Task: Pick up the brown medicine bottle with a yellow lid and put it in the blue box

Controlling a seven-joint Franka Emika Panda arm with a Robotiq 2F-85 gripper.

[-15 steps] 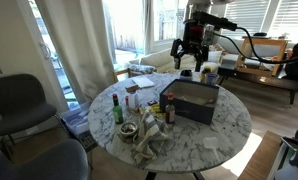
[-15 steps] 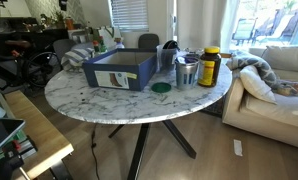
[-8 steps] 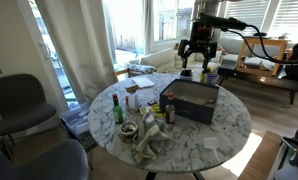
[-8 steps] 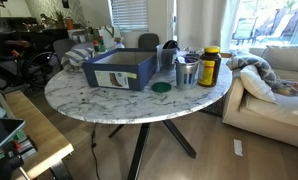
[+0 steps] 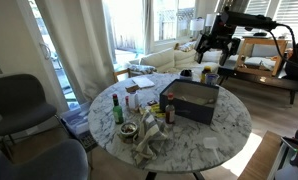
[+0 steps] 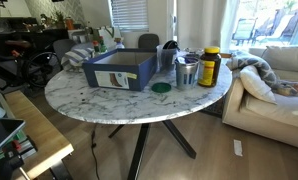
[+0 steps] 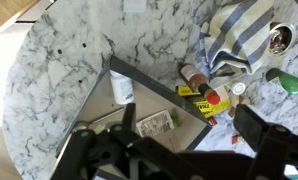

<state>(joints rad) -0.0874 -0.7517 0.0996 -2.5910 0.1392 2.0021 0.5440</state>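
Nearest on the round marble surface point(image 5: 217, 135), in an exterior view, a crumpled striped cloth point(image 5: 149, 140) is seen. A green bottle point(image 5: 116, 108) with a red cap is stood upright just behind the cloth. Further in, the blue box point(image 5: 194, 100) is set with its top open. In the wrist view a white bottle point(image 7: 122, 88) and a flat packet point(image 7: 155, 122) are seen lying inside it. Beyond the box, toward the far edge, the brown medicine bottle point(image 5: 207, 73) is found upright with its yellow lid on, outside the box. In an exterior view it is shown just beside a metal cup point(image 6: 187, 72) off one corner of the box. High over that far part the claw point(image 5: 211, 47) is held clear of everything. Its dark fingers point(image 7: 101, 150) are spread wide apart in the wrist view, and nothing is gripped between them.
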